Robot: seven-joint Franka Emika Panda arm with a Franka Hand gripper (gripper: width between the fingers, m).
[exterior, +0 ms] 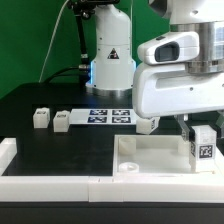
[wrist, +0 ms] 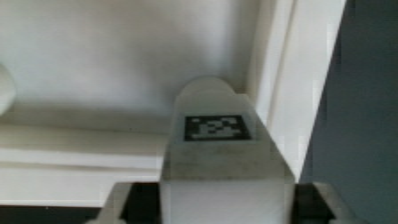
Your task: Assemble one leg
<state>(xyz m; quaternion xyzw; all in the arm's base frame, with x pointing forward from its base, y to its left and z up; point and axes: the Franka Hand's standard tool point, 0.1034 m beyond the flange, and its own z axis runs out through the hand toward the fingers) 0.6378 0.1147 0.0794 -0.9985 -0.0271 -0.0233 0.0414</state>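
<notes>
Exterior view, arm: the Panda's white wrist fills the exterior view's right; the hand point(exterior: 203, 132) points down over the tray.
Exterior view, leg: a small white block with a tag, the leg point(exterior: 204, 148), sits between the fingers at the tray's right-hand side in this view, upright; whether its base touches the tray floor cannot be told.
Exterior view, tray: the large white tray point(exterior: 150, 158) lies on the black surface point(exterior: 50, 145), a round hole near its corner on the exterior view's left.
Exterior view, spare legs: two more small white blocks point(exterior: 40, 119) point(exterior: 62, 121) stand on the surface, well apart from the tray, toward the exterior view's left.
Exterior view, marker board: the marker board point(exterior: 108, 116) lies flat beyond the tray, near the robot base.
Exterior view, fence: a white rail point(exterior: 40, 186) runs along the near edge.

Wrist view, leg: the leg point(wrist: 217, 140) runs up the middle of the picture, tag facing the camera, dark finger pads point(wrist: 128, 198) on either side.
Wrist view, hand state: clenched on the leg.
Wrist view, tray: a white tray wall point(wrist: 270, 60) stands just beside the leg's tip, white floor beneath.

Step in hand, judgement: screwing the leg into a corner hole.
Doing it well: keep the leg vertical, keep it off the wall, turn it straight, release only at the end of each turn.
</notes>
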